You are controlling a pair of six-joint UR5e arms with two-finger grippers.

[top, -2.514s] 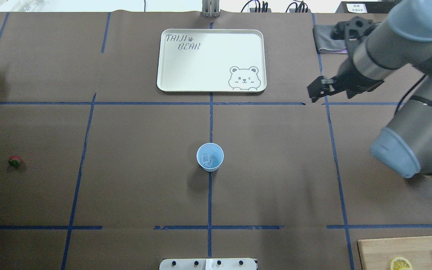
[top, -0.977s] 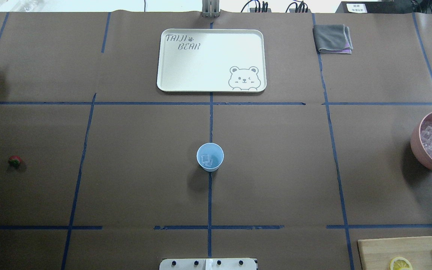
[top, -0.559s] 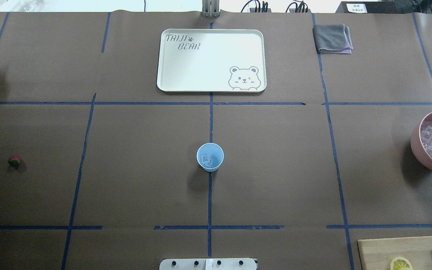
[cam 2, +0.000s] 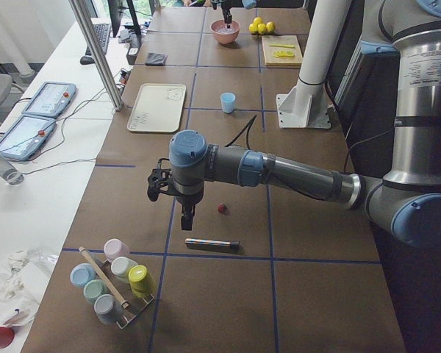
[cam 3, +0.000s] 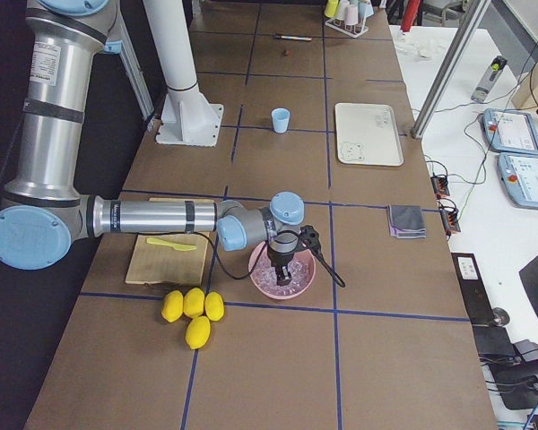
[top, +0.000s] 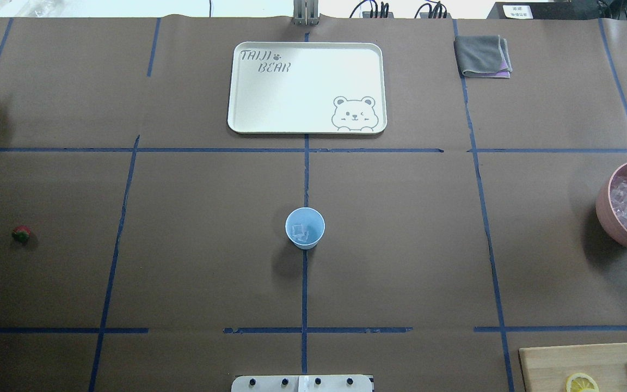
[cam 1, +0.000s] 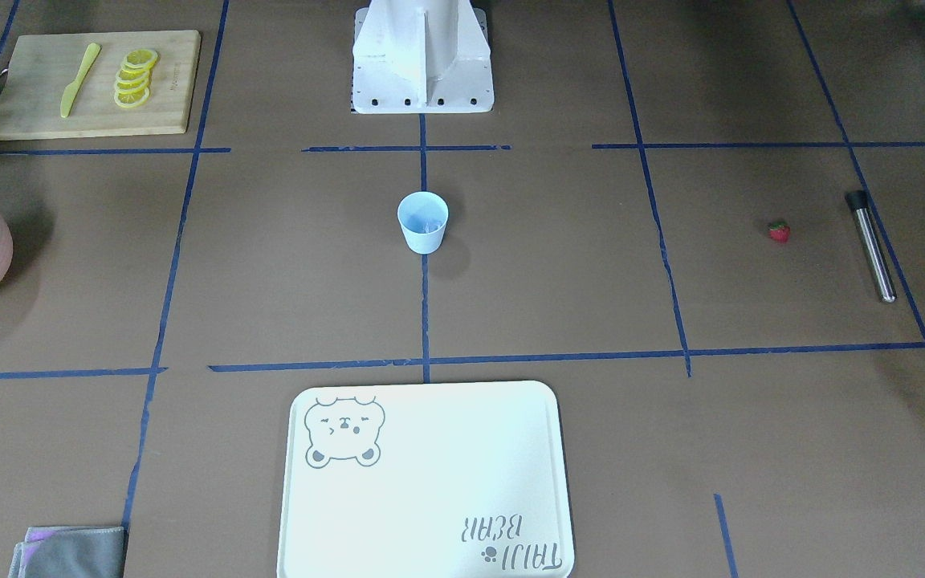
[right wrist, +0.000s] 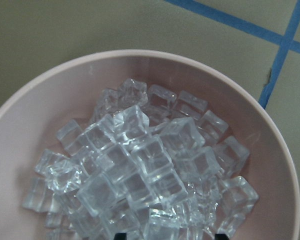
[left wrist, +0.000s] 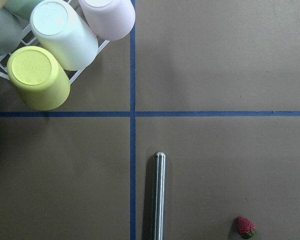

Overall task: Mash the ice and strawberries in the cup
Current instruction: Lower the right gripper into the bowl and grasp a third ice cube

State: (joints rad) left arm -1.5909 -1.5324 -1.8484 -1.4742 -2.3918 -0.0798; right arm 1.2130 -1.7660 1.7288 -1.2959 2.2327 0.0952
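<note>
The pale blue cup [top: 305, 228] stands upright at the table's middle with a few ice [top: 301, 233] cubes in it. More ice [right wrist: 140, 170] fills the pink bowl [right wrist: 35, 115] at the right edge. My right gripper [right wrist: 170, 235] hangs just over that heap, open, only its dark fingertips [right wrist: 121, 235] showing at the frame's bottom edge. The strawberry [top: 21, 234] lies alone on the table far left. My left gripper [cam 2: 186, 217] hovers above the table close to the strawberry [left wrist: 245, 227]; I cannot tell if it is open or shut.
A metal rod [left wrist: 160, 195] lies beside the strawberry, with a rack of coloured cups [left wrist: 55, 35] beyond it. A white bear tray [top: 307, 87] and a grey cloth [top: 482, 54] sit at the far side. A cutting board [cam 1: 93, 80] holds lemon slices and a yellow knife.
My right arm has swung from near the grey cloth out over the table's right edge, and its gripper now sits over the pink bowl. Cup and strawberry have not moved.
</note>
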